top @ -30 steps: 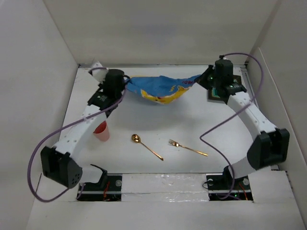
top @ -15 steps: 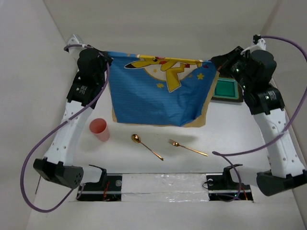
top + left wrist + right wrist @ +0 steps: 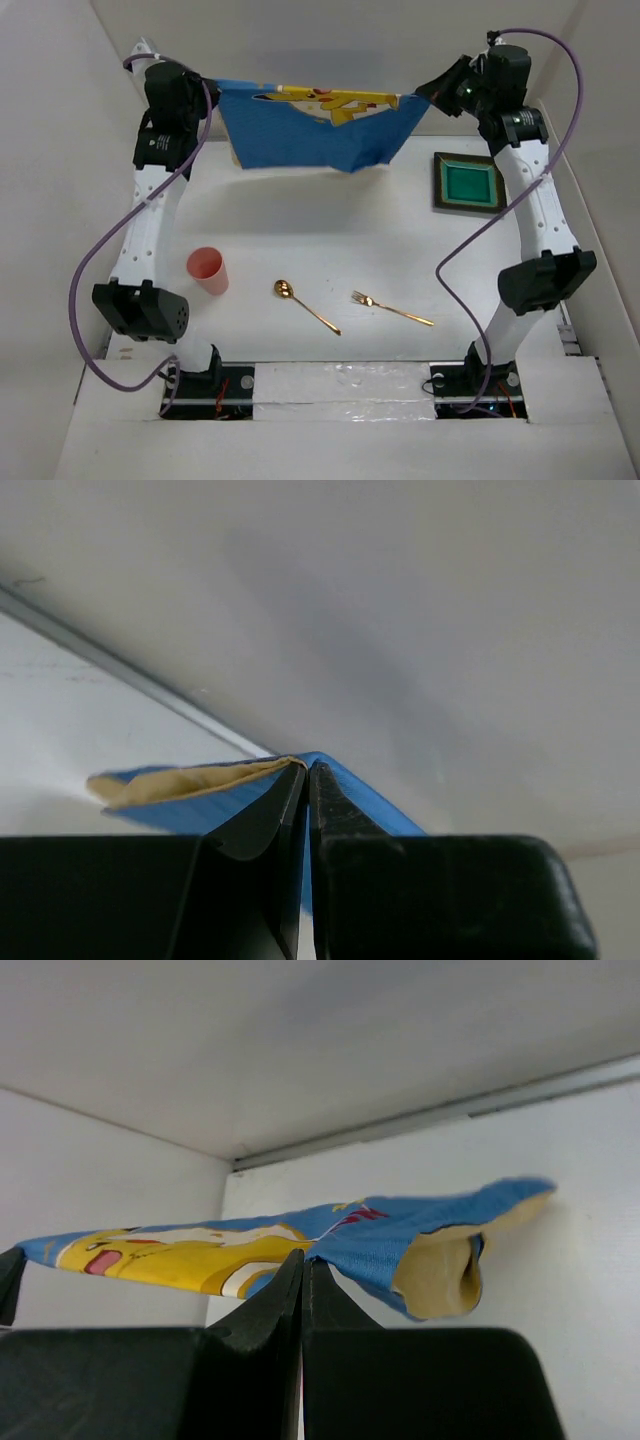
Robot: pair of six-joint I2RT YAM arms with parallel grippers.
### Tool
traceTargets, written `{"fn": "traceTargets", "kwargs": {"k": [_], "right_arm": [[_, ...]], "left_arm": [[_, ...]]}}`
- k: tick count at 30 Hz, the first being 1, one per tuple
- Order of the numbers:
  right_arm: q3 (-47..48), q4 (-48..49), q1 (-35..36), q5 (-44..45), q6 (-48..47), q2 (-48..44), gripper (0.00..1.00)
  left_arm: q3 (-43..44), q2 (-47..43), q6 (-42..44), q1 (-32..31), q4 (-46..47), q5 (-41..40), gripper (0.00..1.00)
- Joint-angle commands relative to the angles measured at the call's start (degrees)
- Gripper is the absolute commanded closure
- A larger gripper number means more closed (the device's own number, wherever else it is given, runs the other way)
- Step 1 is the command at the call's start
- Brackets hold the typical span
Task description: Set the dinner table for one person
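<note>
Left gripper [image 3: 216,88] and right gripper [image 3: 422,94], each closed tight on one corner of the blue placemat [image 3: 310,135], hold it stretched between them above the far end of the white counter [image 3: 330,225]. On the counter, a green plate [image 3: 469,182] lies right of the placemat. A pink cup [image 3: 207,270], gold spoon [image 3: 305,305] and gold fork [image 3: 392,309] lie nearer than the placemat.

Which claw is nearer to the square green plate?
Right. The right claw holds the blue cloth placemat just beyond the square green plate; the left claw holds it far to the left.
</note>
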Motion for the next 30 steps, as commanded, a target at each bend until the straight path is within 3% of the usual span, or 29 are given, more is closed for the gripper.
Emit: {"fn": "traceTargets", "kwargs": {"k": [1, 3, 4, 7, 8, 9, 11, 13, 18, 23, 30], "right_arm": [[-5.36, 5.48, -1.33, -2.98, -1.22, -8.95, 1.0], [-16.19, 8.65, -1.33, -2.98, -2.02, -13.7, 1.0], [-28.08, 12.59, -1.33, -3.07, -1.85, -18.78, 1.0], [-45.89, 19.29, -0.81, -3.51, -0.8, -25.31, 1.0], [-55.69, 20.52, -0.81, -3.86, -0.53, -27.59, 1.0], [-59.97, 21.84, -0.81, -4.9, -0.44, -28.31, 1.0], [-69.44, 22.64, -0.81, -5.0, -1.23, -28.67, 1.0], [-73.97, 23.7, -0.28, -4.83, -1.49, -27.62, 1.0], [-80.74, 24.05, -0.28, -4.64, -3.43, -21.64, 1.0], [-84.97, 22.82, -0.28, -3.86, -3.78, -26.03, 1.0], [-86.38, 19.13, -0.28, -1.05, -6.24, -29.02, 1.0]], "left_arm": [[-8.1, -8.94, -0.61, 1.76, 6.48, 2.54, 1.0], [-18.99, -13.51, -0.87, 1.76, 8.6, 2.89, 1.0], [-22.98, -14.94, -1.39, 1.76, 10.09, 3.76, 1.0], [-39.41, -20.56, -3.06, 1.76, 11.94, 5.0, 1.0], [-43.72, -21.53, -3.5, 1.76, 14.38, 6.83, 1.0], [-51.07, -23.28, -4.29, 1.76, 15.36, 7.54, 1.0], [-56.74, -23.91, -4.74, 1.76, 17.03, 7.55, 1.0], [-62.73, -23.13, -4.3, 1.76, 17.92, 7.55, 1.0], [-67.14, -20.4, -2.89, -0.78, 16.34, 5.97, 1.0], [-73.11, -24.52, -3.94, -1.32, 14.34, 5.27, 1.0], [-75.05, -27.08, -0.96, -1.32, 11.77, 4.47, 1.0]]}}
